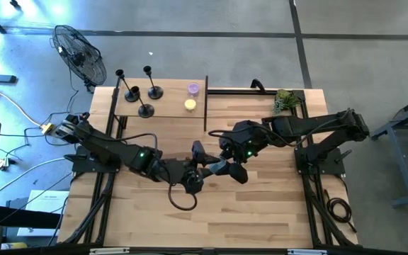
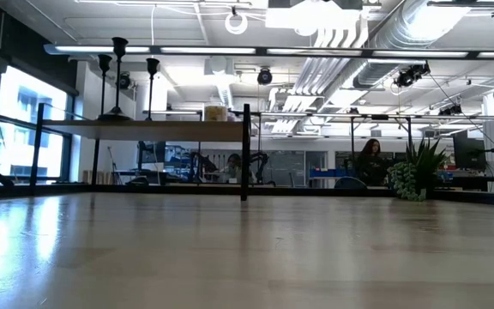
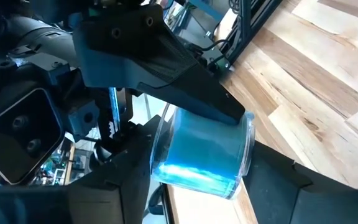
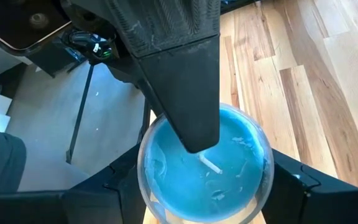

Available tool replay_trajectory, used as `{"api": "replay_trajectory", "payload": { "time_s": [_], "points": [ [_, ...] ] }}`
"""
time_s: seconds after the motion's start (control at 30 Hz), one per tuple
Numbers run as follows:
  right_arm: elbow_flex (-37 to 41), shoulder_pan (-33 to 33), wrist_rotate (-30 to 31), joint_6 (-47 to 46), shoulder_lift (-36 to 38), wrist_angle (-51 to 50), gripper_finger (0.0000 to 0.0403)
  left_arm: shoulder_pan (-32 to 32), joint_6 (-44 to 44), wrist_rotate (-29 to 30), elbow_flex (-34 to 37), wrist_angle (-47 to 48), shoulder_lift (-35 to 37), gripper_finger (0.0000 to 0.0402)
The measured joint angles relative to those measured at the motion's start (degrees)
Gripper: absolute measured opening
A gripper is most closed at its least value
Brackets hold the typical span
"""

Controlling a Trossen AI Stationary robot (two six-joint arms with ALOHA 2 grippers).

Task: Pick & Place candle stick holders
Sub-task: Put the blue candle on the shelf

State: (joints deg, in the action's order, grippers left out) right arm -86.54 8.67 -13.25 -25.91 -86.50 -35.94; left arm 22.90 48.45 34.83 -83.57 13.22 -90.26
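The three candle stick holders point(image 1: 145, 110) stood untouched on the raised shelf point(image 1: 172, 113) at the upper left of the high view, so picking them up had not begun. In the middle of the counter point(image 1: 261, 212), the left tool point(image 3: 201, 180) sat around a blue candle point(image 4: 229, 155), but I could not tell if it pinched it yet, while the right tool point(image 4: 207, 186) was clamped on that same candle. I think the candle was being passed over, and next one tool must let go.
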Motion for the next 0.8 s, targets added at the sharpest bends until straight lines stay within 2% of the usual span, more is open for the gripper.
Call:
{"api": "replay_trajectory", "payload": {
  "time_s": [0.47, 0.67, 0.8],
  "points": [
    [0.0, -0.4, 0.5, -1.0, 0.0, 0.1, 0.0221, 0.0, 0.0, 0.4, 0.0, -0.2, 0.0, 0.0205],
    [0.0, -0.5, 2.2, -0.8, 0.0, 1.6, 0.0274, -0.2, -1.5, 1.1, -0.1, -1.5, 0.0, 0.0203],
    [0.0, -0.7, 2.8, -0.6, 0.0, 4.0, 0.0283, -0.1, -1.5, 1.6, -0.1, -0.8, 0.1, 0.0203]
  ]
}}
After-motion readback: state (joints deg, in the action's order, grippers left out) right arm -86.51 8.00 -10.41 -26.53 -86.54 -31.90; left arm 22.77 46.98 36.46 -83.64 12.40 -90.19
